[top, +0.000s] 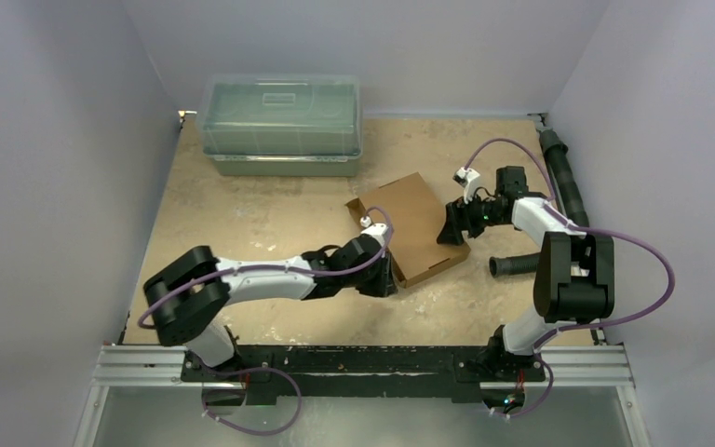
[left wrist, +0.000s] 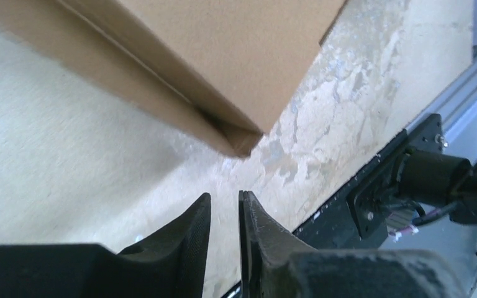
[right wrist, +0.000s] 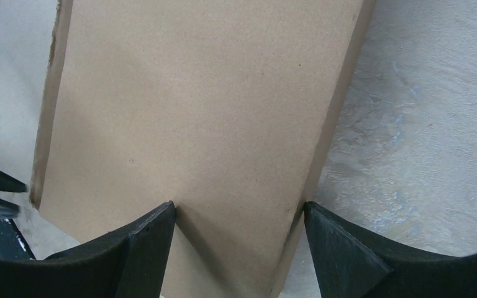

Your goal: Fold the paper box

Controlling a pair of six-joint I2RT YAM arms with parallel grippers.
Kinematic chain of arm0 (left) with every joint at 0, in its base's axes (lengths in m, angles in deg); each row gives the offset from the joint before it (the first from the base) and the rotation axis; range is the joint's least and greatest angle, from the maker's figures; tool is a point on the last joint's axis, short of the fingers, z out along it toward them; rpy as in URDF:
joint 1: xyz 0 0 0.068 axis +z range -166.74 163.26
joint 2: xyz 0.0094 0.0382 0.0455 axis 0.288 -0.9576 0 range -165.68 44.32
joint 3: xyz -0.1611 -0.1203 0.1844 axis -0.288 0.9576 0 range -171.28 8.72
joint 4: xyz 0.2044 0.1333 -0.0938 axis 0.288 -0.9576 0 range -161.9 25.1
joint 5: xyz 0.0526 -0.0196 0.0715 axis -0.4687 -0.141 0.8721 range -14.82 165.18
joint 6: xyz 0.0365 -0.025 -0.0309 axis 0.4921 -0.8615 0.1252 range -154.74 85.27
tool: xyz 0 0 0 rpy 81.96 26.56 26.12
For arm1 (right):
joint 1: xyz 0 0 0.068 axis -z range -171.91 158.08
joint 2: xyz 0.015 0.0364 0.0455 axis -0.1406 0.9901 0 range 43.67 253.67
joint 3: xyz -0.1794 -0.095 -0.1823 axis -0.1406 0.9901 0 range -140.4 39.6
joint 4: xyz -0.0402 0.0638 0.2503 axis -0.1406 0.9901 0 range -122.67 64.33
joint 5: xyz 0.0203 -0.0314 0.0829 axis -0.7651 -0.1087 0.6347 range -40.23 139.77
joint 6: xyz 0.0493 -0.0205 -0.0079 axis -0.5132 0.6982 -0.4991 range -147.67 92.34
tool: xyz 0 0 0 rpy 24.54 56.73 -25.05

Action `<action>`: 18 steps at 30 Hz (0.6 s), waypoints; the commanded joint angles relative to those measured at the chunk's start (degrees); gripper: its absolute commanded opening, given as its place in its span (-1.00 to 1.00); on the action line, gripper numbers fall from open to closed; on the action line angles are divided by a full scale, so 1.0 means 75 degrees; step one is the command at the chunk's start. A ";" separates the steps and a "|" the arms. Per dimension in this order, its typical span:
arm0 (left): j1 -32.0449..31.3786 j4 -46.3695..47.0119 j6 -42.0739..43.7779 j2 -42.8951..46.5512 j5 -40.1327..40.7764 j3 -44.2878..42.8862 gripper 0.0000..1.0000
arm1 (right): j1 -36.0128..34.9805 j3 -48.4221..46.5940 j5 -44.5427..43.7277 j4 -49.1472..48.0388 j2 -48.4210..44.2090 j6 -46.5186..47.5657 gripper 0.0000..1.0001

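Note:
The paper box (top: 414, 223) is a brown cardboard mailer lying flat in the middle of the table, lid down. My left gripper (top: 393, 279) sits at the box's near left corner. In the left wrist view its fingers (left wrist: 225, 198) are almost together with a thin gap, empty, just short of the box corner (left wrist: 223, 56). My right gripper (top: 449, 228) is open at the box's right side. In the right wrist view it (right wrist: 239, 206) is spread wide over the box top (right wrist: 192, 112), one fingertip on the lid and the other at its right edge.
A clear greenish lidded bin (top: 281, 126) stands at the back left. A black ribbed tube (top: 563, 172) lies along the right wall, and a black grip (top: 517, 265) lies right of the box. The aluminium rail (top: 363, 363) runs along the near edge.

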 commanded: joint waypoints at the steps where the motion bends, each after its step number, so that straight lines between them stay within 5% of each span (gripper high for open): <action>1: 0.0188 0.0555 0.0438 0.1434 0.0026 0.0851 -0.53 | -0.0082 -0.0022 -0.0079 0.0384 0.0148 0.0114 0.55; 7: 0.1120 0.0725 0.0111 0.2681 0.0639 0.2230 -0.15 | -0.0083 -0.0034 -0.0069 0.0395 0.0163 0.0113 0.55; 12: 0.3035 0.2953 -0.0987 0.2888 -0.0704 0.3462 0.55 | -0.0090 -0.0035 -0.0057 0.0396 0.0166 0.0112 0.55; 18: 0.4059 0.4976 -0.1432 0.1853 -0.1605 0.3247 0.63 | -0.0103 -0.0057 -0.0033 0.0429 0.0217 0.0129 0.55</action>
